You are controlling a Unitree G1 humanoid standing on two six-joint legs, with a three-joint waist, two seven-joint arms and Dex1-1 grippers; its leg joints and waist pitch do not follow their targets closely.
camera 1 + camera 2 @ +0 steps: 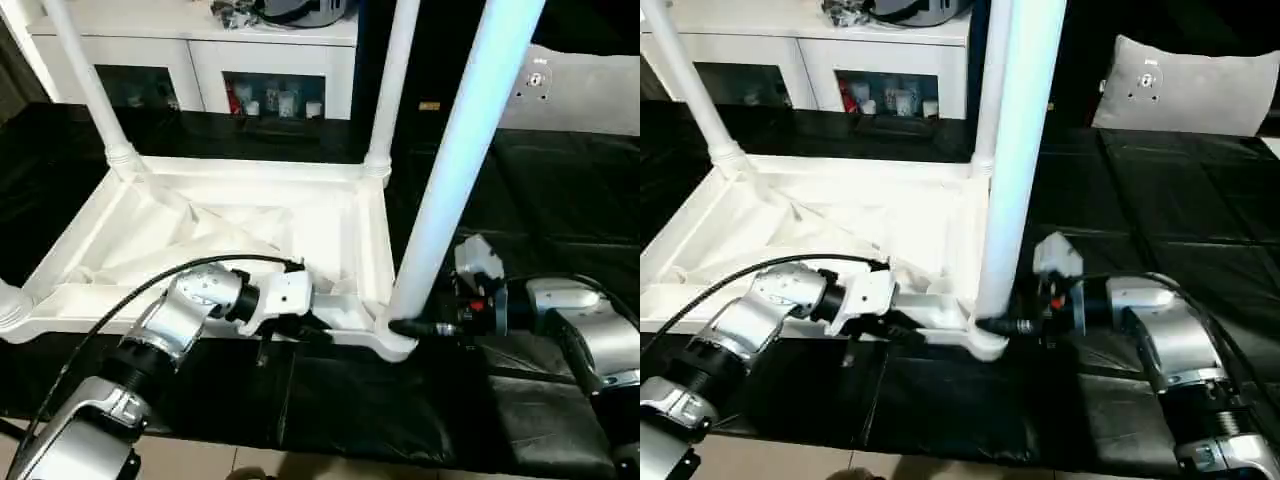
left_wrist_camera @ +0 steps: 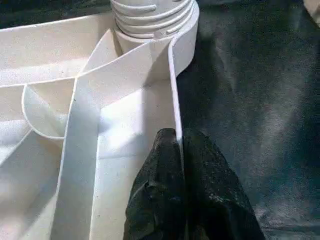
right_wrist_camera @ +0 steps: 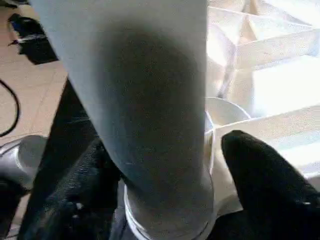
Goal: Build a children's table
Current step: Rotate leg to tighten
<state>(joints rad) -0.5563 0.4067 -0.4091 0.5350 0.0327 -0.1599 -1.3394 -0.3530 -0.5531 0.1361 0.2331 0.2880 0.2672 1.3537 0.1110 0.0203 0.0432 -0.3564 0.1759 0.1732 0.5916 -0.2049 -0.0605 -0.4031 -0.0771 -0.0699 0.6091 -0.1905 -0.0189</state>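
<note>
The white tabletop (image 1: 230, 225) lies upside down on the black-covered work surface, its ribs facing up. Legs stand in its far left (image 1: 85, 80) and far right (image 1: 392, 80) sockets, and a leg base shows at the near left corner (image 1: 8, 305). A fourth leg (image 1: 460, 150) rises from the near right socket. My left gripper (image 2: 178, 137) is shut on the tabletop's thin near rim wall, beside that socket. My right gripper (image 3: 165, 165) straddles the base of the near right leg; one finger (image 3: 260, 180) stands slightly off the tube.
Black covering (image 1: 540, 200) stretches to the right of the tabletop and along the near edge. A white cabinet (image 1: 200, 50) with glass doors stands behind the surface. A grey pad (image 1: 1180, 90) lies at the far right. Cables trail from my left arm.
</note>
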